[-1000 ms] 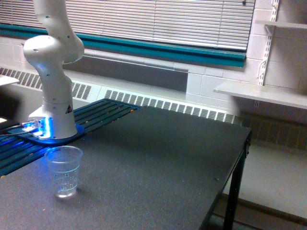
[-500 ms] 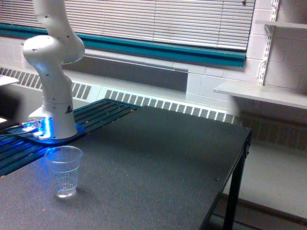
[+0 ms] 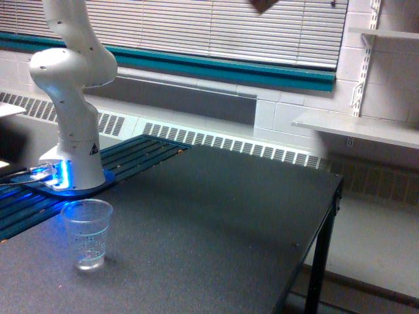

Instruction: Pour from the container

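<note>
- A small dark, brownish shape (image 3: 264,5) is now poking in at the top edge of the exterior view, in front of the window blinds (image 3: 216,29); half a second ago that spot was showing only slats.
- It is too small and too cut off to name with certainty, but I am guessing it is the bottom of the container, or of my claw, dropping into the frame.
- My claw itself is sitting above the frame, so I cannot tell whether it is spread wide, pinched narrow, or gripping anything.
- My lower arm (image 3: 69,98) is leaning a touch further toward the exterior view's left than a moment ago, which fits my upper links swinging about overhead.
- The small clear cup (image 3: 87,233) with the printed marks is standing upright on the table (image 3: 216,216), just in front of my base, unmoved and looking empty.
- The dark shape is hanging high and well off to the exterior view's right of that cup, so I am judging that no pouring is happening yet.
- Next I am needing to carry the load across and down over the cup's mouth before tipping.
</note>
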`<action>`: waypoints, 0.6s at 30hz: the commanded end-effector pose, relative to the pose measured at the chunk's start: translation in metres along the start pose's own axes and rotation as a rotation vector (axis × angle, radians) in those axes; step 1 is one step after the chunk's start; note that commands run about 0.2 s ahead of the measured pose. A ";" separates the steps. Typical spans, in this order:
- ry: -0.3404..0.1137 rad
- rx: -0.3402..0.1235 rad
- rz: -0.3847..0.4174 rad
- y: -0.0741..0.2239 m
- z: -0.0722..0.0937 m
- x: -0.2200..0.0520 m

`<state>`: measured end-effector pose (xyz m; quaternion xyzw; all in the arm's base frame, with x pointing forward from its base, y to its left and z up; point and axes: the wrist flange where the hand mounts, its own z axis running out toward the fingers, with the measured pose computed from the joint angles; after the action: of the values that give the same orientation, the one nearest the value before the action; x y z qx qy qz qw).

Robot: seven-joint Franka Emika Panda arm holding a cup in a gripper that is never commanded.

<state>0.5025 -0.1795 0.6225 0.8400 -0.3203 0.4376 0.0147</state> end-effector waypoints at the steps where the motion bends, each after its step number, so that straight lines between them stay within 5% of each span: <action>1: 0.020 -0.030 -0.071 0.048 -0.010 -0.007; 18: 0.027 -0.107 -0.064 0.165 -0.035 -0.059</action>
<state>0.3889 -0.2560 0.5654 0.8366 -0.3375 0.4277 0.0572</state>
